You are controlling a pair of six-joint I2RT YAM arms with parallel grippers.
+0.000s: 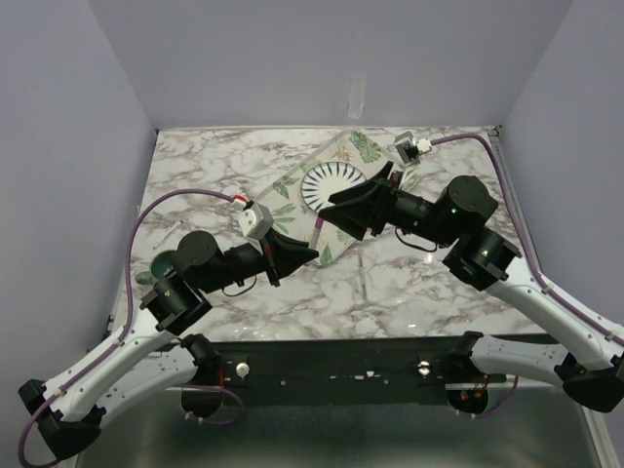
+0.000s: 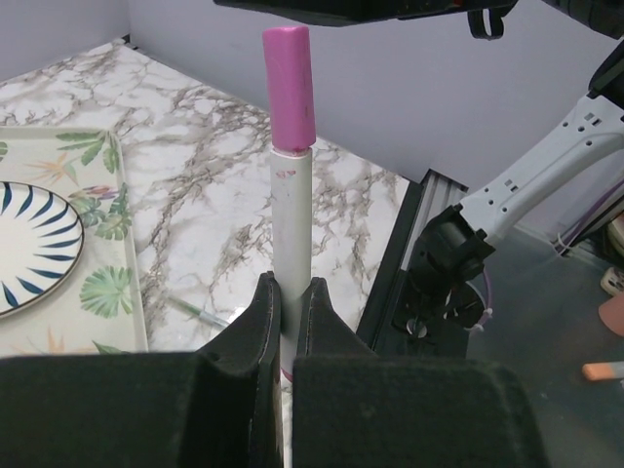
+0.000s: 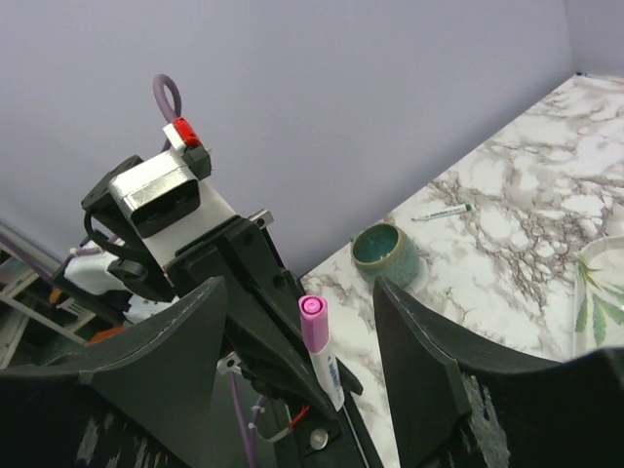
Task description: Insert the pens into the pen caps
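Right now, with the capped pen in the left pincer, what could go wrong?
1. The left pincer grips the pen low on its barrel; a sideways push on the pink cap could lever it loose.
2. The open right pincer sits close to that cap, so the pincers may collide.

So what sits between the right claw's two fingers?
In the right wrist view, the pink-capped pen, held by the left claw, appears between them, clear of both.

Right gripper (image 1: 336, 213) crowds pen (image 2: 291, 214) top; tray (image 1: 361, 146) underneath; bowl (image 1: 164, 261) leftward.
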